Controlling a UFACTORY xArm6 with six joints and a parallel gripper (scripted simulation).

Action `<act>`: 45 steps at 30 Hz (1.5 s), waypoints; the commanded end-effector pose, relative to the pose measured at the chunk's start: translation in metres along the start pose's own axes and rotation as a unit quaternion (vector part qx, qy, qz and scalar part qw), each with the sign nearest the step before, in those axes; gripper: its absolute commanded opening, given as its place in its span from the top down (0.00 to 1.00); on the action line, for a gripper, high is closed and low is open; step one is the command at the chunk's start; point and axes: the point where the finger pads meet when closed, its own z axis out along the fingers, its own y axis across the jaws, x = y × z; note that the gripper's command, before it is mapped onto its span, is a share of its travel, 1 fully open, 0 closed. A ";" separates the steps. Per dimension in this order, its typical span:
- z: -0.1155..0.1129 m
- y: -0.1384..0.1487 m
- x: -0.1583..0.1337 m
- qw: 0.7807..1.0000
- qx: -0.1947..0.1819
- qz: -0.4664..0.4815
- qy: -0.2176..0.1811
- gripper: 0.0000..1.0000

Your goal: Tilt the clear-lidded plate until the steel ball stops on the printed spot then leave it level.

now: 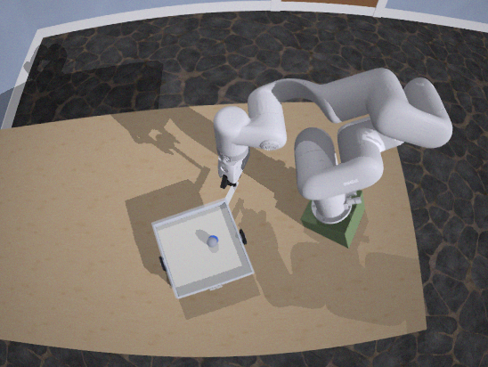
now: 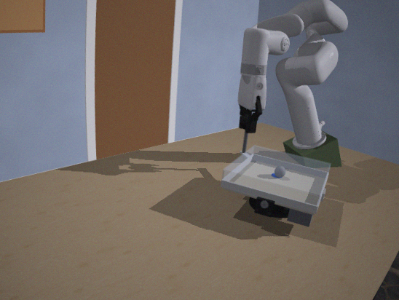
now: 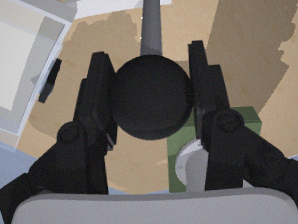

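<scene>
1 gripper (image 3: 152,70), 1 handle, and we have it clamped: both black fingers squeeze the dark knob (image 3: 152,96) atop the grey rod (image 2: 245,143), which runs down to the plate's (image 2: 233,182) far corner nearest the arm.

We are in the tilting step, and it looks nearly won. The ball (image 1: 213,240) sits near the plate's middle, right against the blue spot (image 1: 215,237); in the top view only a sliver of blue peeks out beside it, in the side view a sliver at its foot (image 2: 273,175). Whether the ball's centre is close enough to the spot's centre, we cannot tell from here.

The plate holds just that ball under the clear lid (image 2: 291,158), walled in on all 4 sides. It rides on a dark pivot (image 2: 265,205) above the table (image 1: 67,200), and in the side view its near-left end seems slightly higher than the right, though perspective may fool us.

Next, we judge, comes the delicate bit: ease the rod until the plate is level without nudging the ball away, then let go and lift clear so nothing touches the plate.
</scene>
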 end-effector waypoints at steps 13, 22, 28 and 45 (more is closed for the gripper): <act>0.000 0.000 0.006 1.000 0.001 0.000 0.000 1.00; 0.000 0.000 0.001 1.000 0.001 0.000 0.000 1.00; -0.001 0.000 0.000 1.000 0.001 0.000 0.000 1.00; 0.001 0.001 0.006 1.000 0.001 0.000 0.000 1.00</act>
